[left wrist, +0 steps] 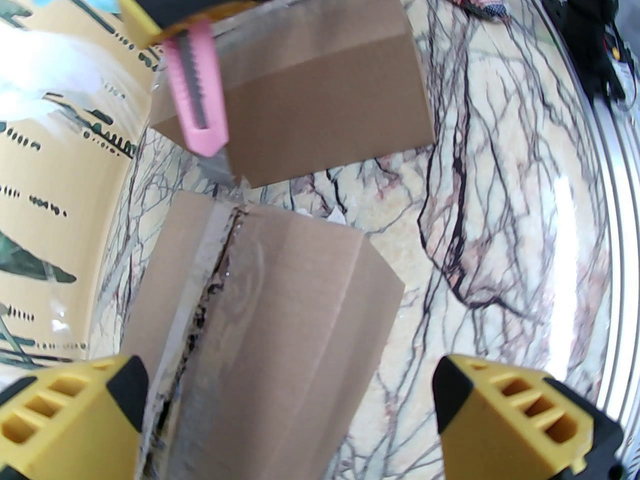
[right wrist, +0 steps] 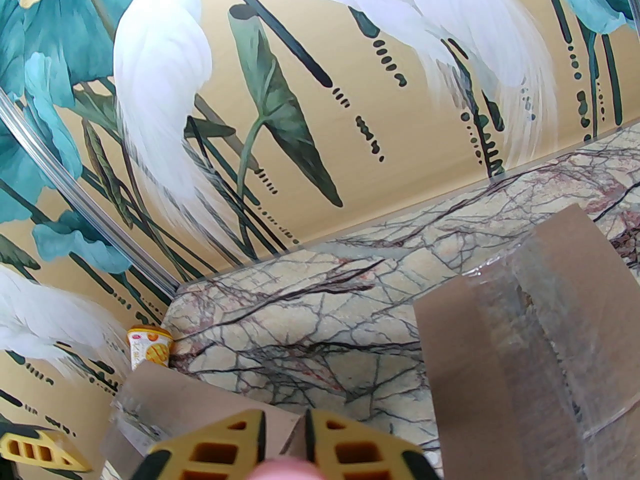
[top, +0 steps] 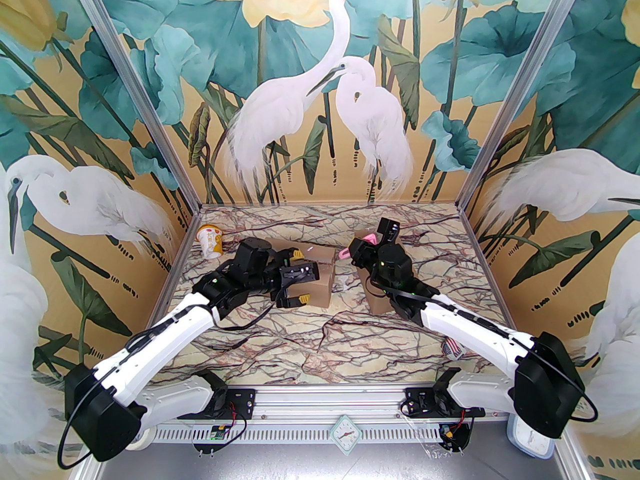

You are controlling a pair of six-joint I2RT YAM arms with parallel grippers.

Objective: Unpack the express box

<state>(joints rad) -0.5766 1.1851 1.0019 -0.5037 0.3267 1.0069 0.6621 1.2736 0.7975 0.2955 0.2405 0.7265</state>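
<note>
The express box [top: 320, 274] is brown cardboard and lies left of the table's middle. In the left wrist view its taped top seam [left wrist: 215, 288] is slit open along its length. My left gripper [top: 300, 276] hovers over that box, open, its yellow fingertips [left wrist: 65, 408] spread to either side with nothing between them. My right gripper [top: 359, 248] is shut on a pink utility knife [left wrist: 197, 93], whose blade tip points down between the two boxes. A second taped cardboard box [top: 377, 298] sits under the right arm.
A yellow-and-white cup [top: 210, 240] stands at the back left corner. White scraps [top: 345, 280] lie between the boxes. A small flag-patterned item [top: 452, 349] lies by the right arm. Painted walls enclose the marble table [top: 320, 348] on three sides.
</note>
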